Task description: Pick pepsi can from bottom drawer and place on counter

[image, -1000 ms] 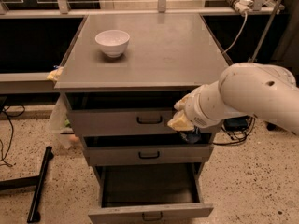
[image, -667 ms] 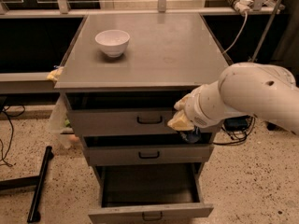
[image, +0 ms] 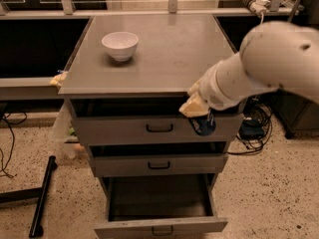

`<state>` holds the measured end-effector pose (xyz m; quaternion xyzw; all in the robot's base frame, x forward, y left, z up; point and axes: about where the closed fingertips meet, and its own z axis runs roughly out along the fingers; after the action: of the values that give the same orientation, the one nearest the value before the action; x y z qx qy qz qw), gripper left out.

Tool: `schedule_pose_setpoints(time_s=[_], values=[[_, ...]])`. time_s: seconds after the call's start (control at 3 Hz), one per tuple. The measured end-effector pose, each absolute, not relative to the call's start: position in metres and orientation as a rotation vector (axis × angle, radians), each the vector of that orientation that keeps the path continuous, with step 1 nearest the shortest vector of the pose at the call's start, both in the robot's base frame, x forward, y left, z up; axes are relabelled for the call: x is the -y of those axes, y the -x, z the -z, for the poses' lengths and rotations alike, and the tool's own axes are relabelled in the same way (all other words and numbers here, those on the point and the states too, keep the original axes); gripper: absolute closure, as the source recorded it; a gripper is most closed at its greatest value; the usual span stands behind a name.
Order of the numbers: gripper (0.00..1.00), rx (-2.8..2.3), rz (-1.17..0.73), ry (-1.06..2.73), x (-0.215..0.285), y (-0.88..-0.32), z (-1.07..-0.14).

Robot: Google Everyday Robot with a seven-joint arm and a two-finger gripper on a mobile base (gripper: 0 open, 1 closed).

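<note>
The pepsi can (image: 204, 125), dark blue with white marks, hangs in the air in front of the top drawer's right end, just below the counter edge. My gripper (image: 203, 128) is shut on it; the white arm (image: 249, 68) comes in from the right and hides most of the fingers. The bottom drawer (image: 160, 226) is pulled open, its dark inside showing no can. The counter (image: 174, 59) is the flat grey cabinet top, above and behind the can.
A white bowl (image: 120, 45) stands on the counter's left rear. The top drawer (image: 124, 129) and middle drawer (image: 158, 165) stand slightly open. Cables (image: 254, 128) lie on the floor at the right; a black bar (image: 42, 195) lies at the left.
The arm has risen, its elbow now higher over the counter's right edge, and the gripper with the can sits slightly higher in front of the top drawer.
</note>
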<state>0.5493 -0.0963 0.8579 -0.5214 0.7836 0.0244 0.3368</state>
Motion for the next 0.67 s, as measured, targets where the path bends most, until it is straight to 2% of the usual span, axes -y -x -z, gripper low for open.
schedule_pose_setpoints(time_s=[0.67], values=[[1.00, -2.033, -0.046, 1.313, 0.080, -0.569, -0.971]])
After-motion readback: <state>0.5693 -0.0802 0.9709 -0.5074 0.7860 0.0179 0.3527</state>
